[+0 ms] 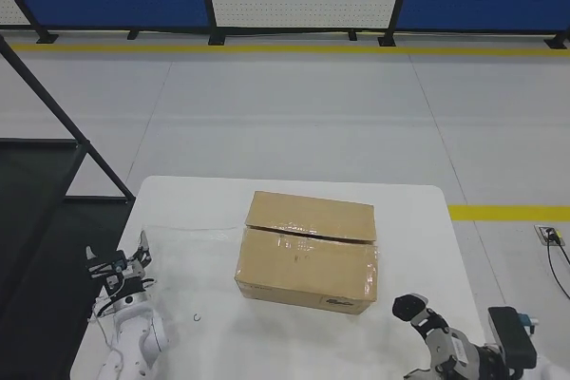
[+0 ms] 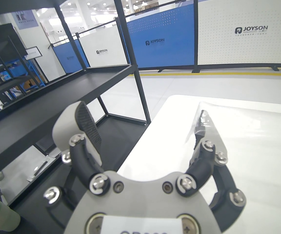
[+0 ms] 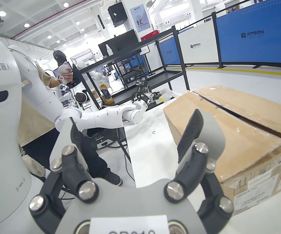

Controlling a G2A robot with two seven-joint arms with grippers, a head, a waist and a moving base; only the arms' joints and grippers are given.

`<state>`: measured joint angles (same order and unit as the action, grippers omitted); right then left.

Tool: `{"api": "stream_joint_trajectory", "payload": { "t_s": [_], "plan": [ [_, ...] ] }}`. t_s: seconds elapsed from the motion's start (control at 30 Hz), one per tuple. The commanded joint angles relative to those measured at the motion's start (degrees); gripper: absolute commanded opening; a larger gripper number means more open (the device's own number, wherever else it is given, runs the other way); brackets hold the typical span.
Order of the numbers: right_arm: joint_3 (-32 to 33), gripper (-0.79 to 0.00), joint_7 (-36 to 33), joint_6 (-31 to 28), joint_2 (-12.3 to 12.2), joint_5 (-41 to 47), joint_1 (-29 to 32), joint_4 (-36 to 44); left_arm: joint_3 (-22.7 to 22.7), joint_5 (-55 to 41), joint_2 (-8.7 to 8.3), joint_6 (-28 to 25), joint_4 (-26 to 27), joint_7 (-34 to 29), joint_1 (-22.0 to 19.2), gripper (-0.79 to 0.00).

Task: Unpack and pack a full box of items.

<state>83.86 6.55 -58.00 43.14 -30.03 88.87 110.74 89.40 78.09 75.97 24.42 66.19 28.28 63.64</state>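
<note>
— What are the hands up to?
— Both are empty. The left gripper has its ribbed black pads spread wide, straddling the left edge of the white table and touching a clear plastic film with its right finger. The right gripper is spread just as wide near the table's front right corner.
— And the box?
— The brown cardboard box sits mid-table between them, flaps down, well apart from the left gripper and nearer the right. I'd judge it's centred so either arm can reach a flap; unpacking looks not yet begun.
— Anything else?
— A tiny dark hook-shaped bit lies between the left gripper and the box. The clear plastic film by the left gripper is hard to make out. A black metal shelf rack stands just beside the table's left edge
</note>
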Motion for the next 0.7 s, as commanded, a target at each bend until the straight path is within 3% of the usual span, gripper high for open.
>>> {"api": "stream_joint_trajectory", "payload": {
  "t_s": [0.0, 0.43, 0.67],
  "plan": [
    [-0.27, 0.0, -0.15, 0.0, -0.36, 0.05, -0.36, 0.11, 0.15, 0.12, -0.06, -1.21, 0.35, -0.94, 0.85, 0.0],
    [-2.21, 0.0, -0.41, 0.0, -2.45, 0.59, -1.97, 0.39, 0.3, 1.04, -0.17, -1.57, 0.42, -2.29, 1.26, 0.0],
    [-2.96, 0.0, 0.09, 0.0, -3.17, 0.55, -2.42, 0.25, 2.62, 0.81, -0.58, -3.01, -4.74, -4.81, -1.09, 0.0]
  ]
}}
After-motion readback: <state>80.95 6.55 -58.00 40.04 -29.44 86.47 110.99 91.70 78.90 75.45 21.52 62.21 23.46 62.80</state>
